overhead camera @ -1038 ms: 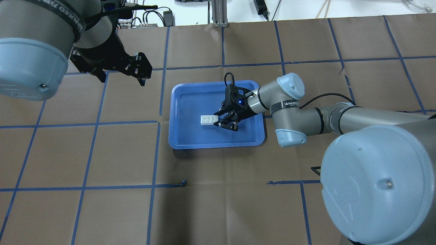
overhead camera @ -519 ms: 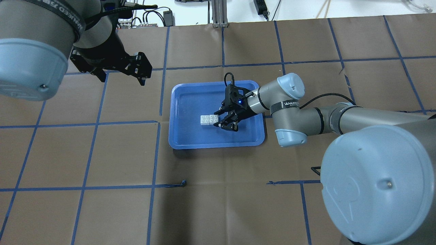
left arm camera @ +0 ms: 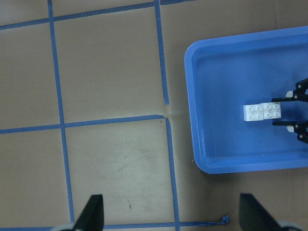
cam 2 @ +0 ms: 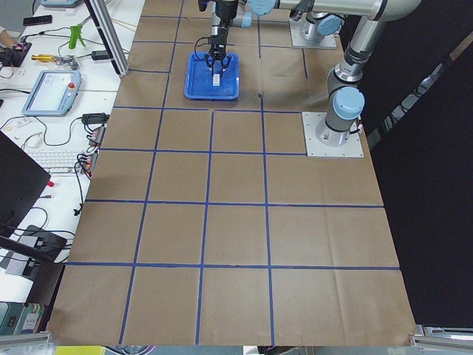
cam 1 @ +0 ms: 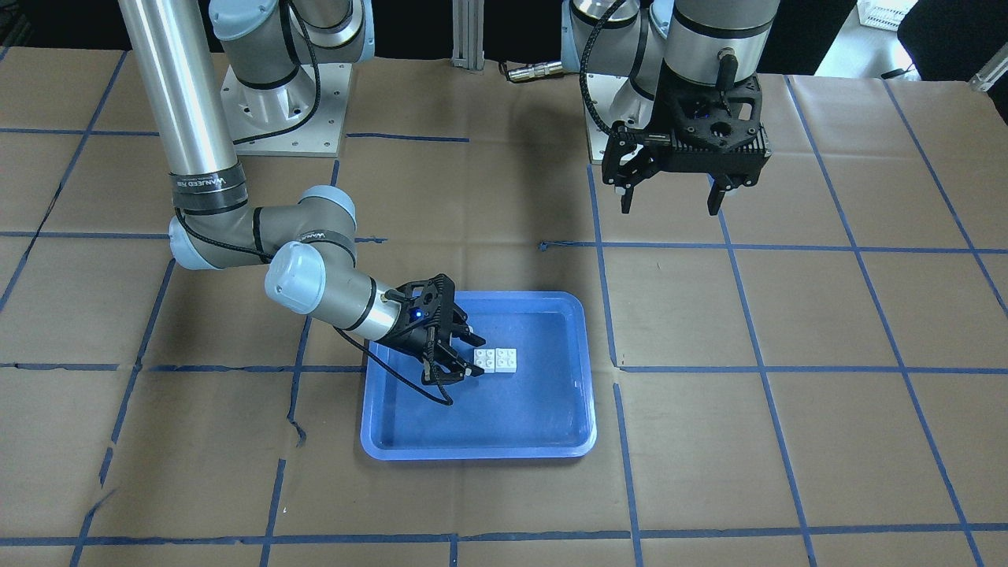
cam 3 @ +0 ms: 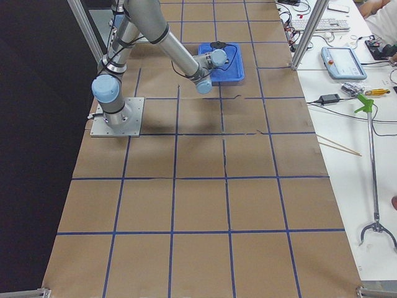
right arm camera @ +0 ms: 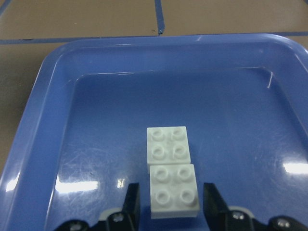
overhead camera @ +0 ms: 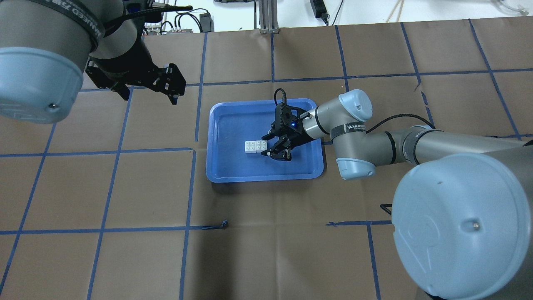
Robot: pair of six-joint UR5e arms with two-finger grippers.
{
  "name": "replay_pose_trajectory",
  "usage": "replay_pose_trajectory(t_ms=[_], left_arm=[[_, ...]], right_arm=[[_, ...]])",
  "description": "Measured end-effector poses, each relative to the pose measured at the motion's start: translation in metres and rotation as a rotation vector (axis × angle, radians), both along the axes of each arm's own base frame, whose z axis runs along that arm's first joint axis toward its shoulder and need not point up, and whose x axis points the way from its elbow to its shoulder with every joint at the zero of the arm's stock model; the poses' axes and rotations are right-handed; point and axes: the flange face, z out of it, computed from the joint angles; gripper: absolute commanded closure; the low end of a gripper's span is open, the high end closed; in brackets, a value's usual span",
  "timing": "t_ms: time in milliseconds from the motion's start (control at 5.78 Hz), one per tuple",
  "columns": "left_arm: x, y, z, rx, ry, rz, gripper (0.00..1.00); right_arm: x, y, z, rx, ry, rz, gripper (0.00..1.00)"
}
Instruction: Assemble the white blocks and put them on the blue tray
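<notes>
Two white blocks lie end to end and touching on the floor of the blue tray, near its middle. They also show in the overhead view and the front view. My right gripper is low in the tray and open. Its fingers stand either side of the nearer block with a small gap on each side. My left gripper is open and empty, held high over bare table to the left of the tray. The left wrist view shows the blocks from above.
The table is covered in brown paper with a blue tape grid. The tray is the only loose container on it. My right arm's wrist reaches in over the tray's right edge. Cables and gear lie beyond the table's far edge.
</notes>
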Motion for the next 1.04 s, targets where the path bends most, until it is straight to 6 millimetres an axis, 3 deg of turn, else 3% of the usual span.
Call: replay_pose_trajectory(t_ms=[173,692,865,1038], left_arm=[[0.000,0.000,0.000,-0.001,0.000,0.000,0.00],[0.000,0.000,0.000,-0.001,0.001,0.000,0.00],[0.000,0.000,0.000,-0.001,0.003,0.000,0.00],[0.000,0.000,0.000,0.000,0.004,0.000,0.00]], right_arm=[[-0.001,-0.006,0.008,0.012,-0.001,-0.032,0.00],[-0.017,-0.023,0.061,0.030,0.087,-0.140,0.00],[-0.033,-0.025,0.086,0.080,0.168,-0.197,0.00],[-0.063,-0.027,0.119,0.160,0.269,-0.298,0.00]])
